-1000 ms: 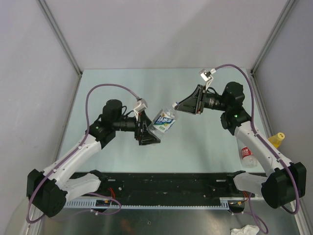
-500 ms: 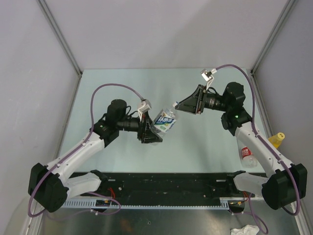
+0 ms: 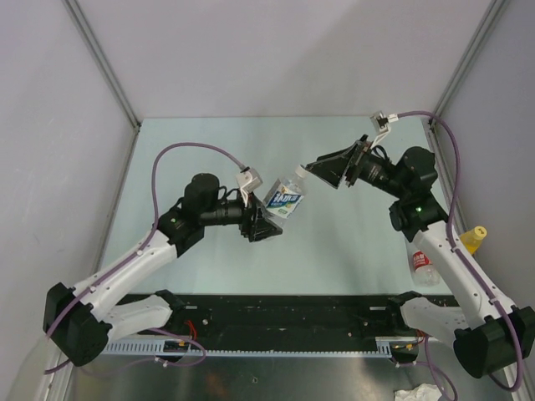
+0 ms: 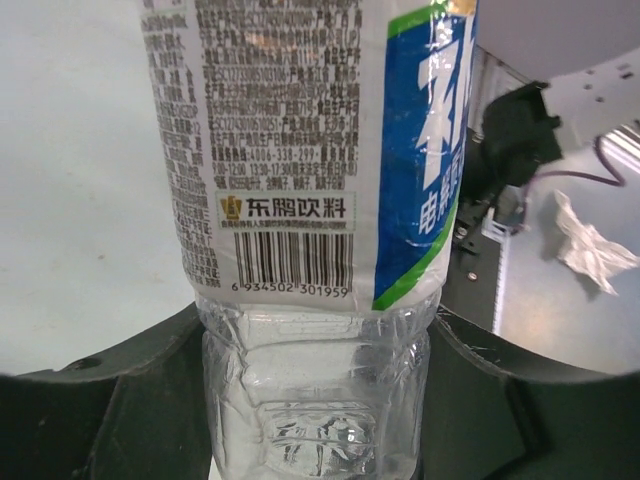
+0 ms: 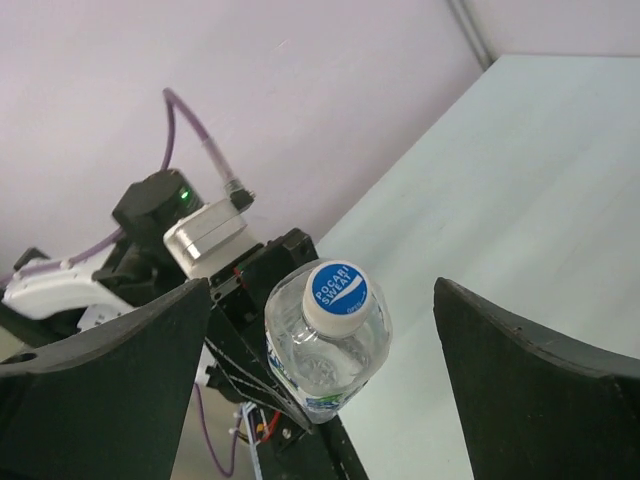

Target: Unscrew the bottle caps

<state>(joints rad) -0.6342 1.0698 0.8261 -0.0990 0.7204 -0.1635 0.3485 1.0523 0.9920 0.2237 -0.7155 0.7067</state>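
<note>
I have the blue-green-labelled bottle (image 3: 284,199) in the air above the middle of the worktop (image 3: 351,242). Its long axis is tilted, with the base down toward the left arm and the neck up toward the right arm. The left tool (image 3: 269,219) pinches the clear lower body, a finger pressed on each side below the label. The white cap (image 3: 301,171) is on the neck, and the right wrist view shows it face-on with a blue printed disc. The right tool (image 3: 326,171) is spread wide. From its own camera the cap sits between the two fingers and touches neither.

At the worktop's right edge, just beside the right arm, are the red-labelled bottle (image 3: 425,266) and the yellow-capped bottle (image 3: 473,240). Both are well apart from the held one. I cannot tell whether they stand or lie. Nothing lies between the right tool and the cap.

The worktop is pale green and matte, with plain grey walls (image 3: 251,58) on three sides. A black rail (image 3: 284,313) runs along the near edge, and a crumpled tissue (image 3: 422,393) lies below it.
</note>
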